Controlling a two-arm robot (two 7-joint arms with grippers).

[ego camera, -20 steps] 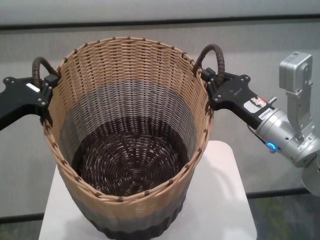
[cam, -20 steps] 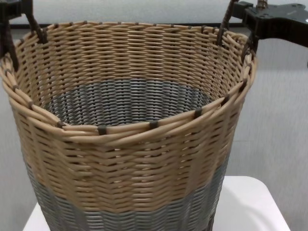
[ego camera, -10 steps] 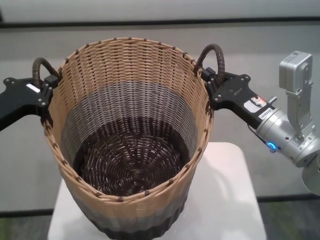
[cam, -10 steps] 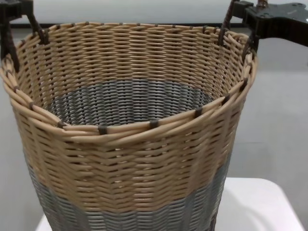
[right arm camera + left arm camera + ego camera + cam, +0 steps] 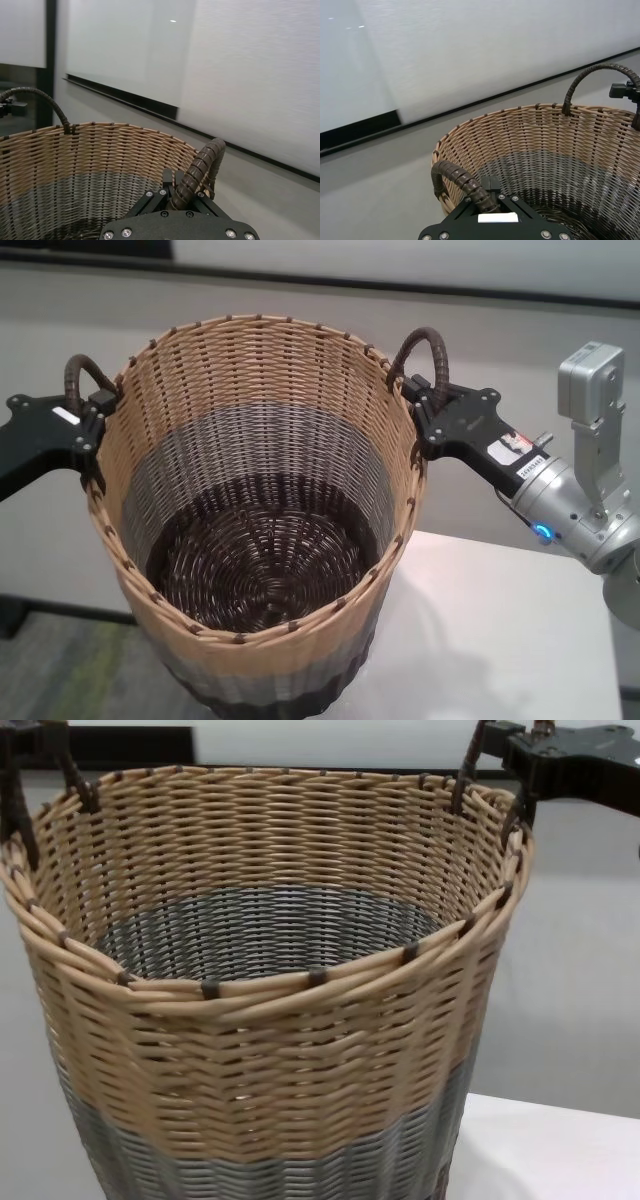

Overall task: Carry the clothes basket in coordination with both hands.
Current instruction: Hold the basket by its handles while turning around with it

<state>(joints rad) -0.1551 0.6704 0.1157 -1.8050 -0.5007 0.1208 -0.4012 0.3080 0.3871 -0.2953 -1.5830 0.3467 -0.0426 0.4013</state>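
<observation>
The clothes basket [image 5: 260,400] is a large round wicker tub, tan above, grey below, with a dark bottom. It hangs between both hands. My left gripper [image 5: 95,425] is shut on the left dark brown loop handle [image 5: 82,370]. My right gripper [image 5: 425,410], on its silver wrist with a blue ring, is shut on the right handle [image 5: 425,345]. The left wrist view shows the left handle [image 5: 457,177] running into that gripper [image 5: 487,192]. The right wrist view shows the right handle [image 5: 202,160] between the black fingers [image 5: 172,192]. The basket [image 5: 270,1050] fills the chest view.
A white table [image 5: 500,640] lies at the lower right, and the basket's base reaches past its left edge, over grey carpet [image 5: 60,670]. A pale wall with a dark strip [image 5: 400,285] stands behind. The right arm's grey wrist camera [image 5: 590,390] rises at the far right.
The white table has slid to the right and lower in both views, and the wall's dark strip has shifted. Basket and both grippers keep their places in view, grips unchanged.
</observation>
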